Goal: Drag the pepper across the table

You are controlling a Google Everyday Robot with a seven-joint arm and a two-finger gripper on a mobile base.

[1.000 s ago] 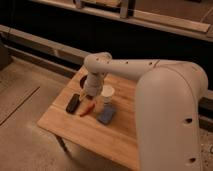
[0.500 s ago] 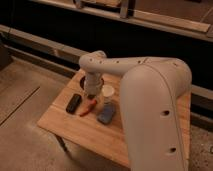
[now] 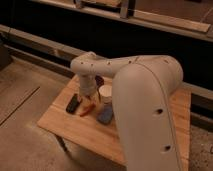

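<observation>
I read this as the approach, before contact: the gripper (image 3: 88,98) hangs over the table (image 3: 60,125), left of the frame's centre, at the end of the arm (image 3: 145,100) that fills the right half of my view. Its jaws stand apart, and I see nothing held between them.

The pepper (image 3: 88,109) lies flat on the wood just below the gripper in the frame, with its length running from lower left to upper right. From this angle I cannot tell whether the tips are touching it or are above it.

The neighbours are tight:
- A black bar (image 3: 73,103) lies just left of the pepper.
- A white cup (image 3: 105,93) stands just to its upper right.
- A blue-grey flat piece (image 3: 105,116) lies just to its lower right.

For the next move, I judge that I need firm downward contact on the pepper, or the jaws closed lightly round it. After that comes a slow slide along the tabletop without lifting.

The bare wood toward the lower left of the frame looks like the free lane. A pull to the right would run into the cup or the flat piece. A pull straight left would nudge the bar.

The pepper is slender, so it could roll or slip out from under the tips if I press off-centre. I would keep the push along its length.
</observation>
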